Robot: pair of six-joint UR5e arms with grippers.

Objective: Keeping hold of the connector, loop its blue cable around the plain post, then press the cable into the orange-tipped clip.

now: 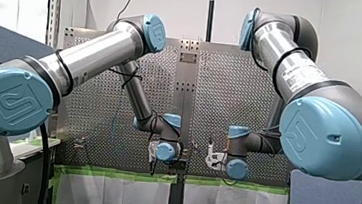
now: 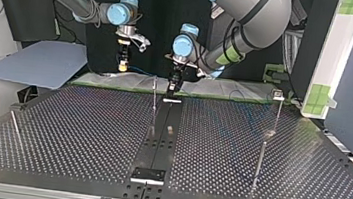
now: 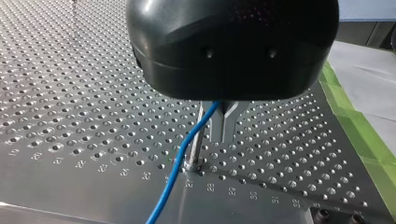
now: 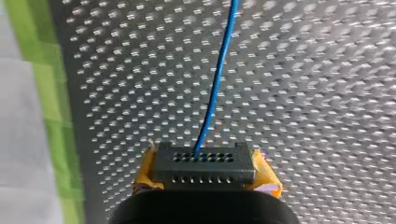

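Observation:
In the right wrist view, my right gripper (image 4: 205, 179) is shut on a black connector (image 4: 204, 168), held between yellow pads (image 4: 144, 175). A blue cable (image 4: 215, 88) leaves the connector and runs ahead over the perforated plate. In the left wrist view, my black left gripper (image 3: 223, 125) has its metal fingers shut just behind a thin plain post (image 3: 196, 142). The blue cable (image 3: 180, 165) comes out from under the gripper body and slants past the post's base. I cannot tell whether the fingers pinch it. In the top view, my right gripper (image 2: 124, 64) hangs beyond the table's far edge and my left gripper (image 2: 172, 86) is at the far middle.
Other thin posts stand on the perforated table (image 2: 85, 134): one at the top view's left (image 2: 15, 125), two at its right (image 2: 260, 159) (image 2: 278, 111). A dark rail (image 2: 160, 133) runs down the middle. Green tape (image 3: 359, 135) marks the table's edge.

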